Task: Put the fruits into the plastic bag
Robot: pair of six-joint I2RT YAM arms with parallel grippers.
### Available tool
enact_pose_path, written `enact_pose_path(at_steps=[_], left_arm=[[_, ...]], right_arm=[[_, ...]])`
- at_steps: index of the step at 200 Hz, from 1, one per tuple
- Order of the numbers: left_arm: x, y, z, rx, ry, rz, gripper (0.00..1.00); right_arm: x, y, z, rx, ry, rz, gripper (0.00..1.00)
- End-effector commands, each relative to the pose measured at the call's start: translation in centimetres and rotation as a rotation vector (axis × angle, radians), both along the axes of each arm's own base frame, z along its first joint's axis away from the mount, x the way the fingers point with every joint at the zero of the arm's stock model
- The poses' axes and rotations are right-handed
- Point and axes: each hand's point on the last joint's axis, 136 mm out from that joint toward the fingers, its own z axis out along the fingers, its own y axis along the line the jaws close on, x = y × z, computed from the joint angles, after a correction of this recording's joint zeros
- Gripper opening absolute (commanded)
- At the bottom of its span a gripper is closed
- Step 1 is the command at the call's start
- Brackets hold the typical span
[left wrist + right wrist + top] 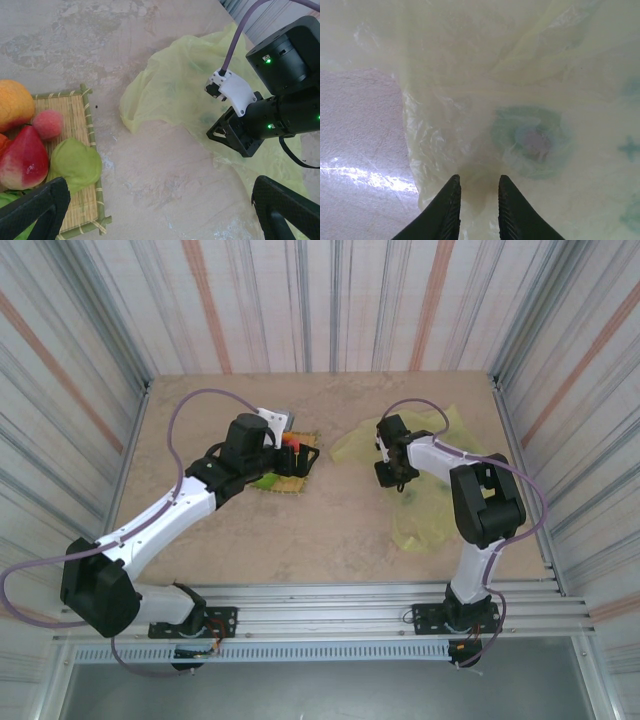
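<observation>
Nothing is bagged yet. The fruits (25, 160) lie on the mat (75, 110), just below the wide-open left gripper (160, 215). The right gripper (477, 200), jaws nearly closed, sits on the bag (520, 75) beneath it; whether it pinches film I cannot tell.

Fruits (25, 160) heaped together, translucent yellow-green plastic bag (170, 85) crumpled flat nearby

One plastic bag (170, 85) lay on the right and one woven mat (75, 115) on the left. On the mat there were one orange fruit (14, 105), one pink fruit (47, 124), one red fruit (24, 159) and one green fruit (75, 162); two more were cut by the picture's edge.
</observation>
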Motion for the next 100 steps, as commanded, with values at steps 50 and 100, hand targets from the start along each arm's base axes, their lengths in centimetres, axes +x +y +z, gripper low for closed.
enact_pose_path(at_steps=[50,100], left_arm=[[-0.3,-0.8,-1.4,-0.008,0.032,-0.029,0.99],[-0.4,-1.3,-1.5,-0.004,0.039,-0.045,0.99]], right_arm=[[-4.1,-0.5,0.7,0.004,0.103,-0.019,0.70],[-4.1,-0.7,-0.3,-0.002,0.138,-0.023,0.72]])
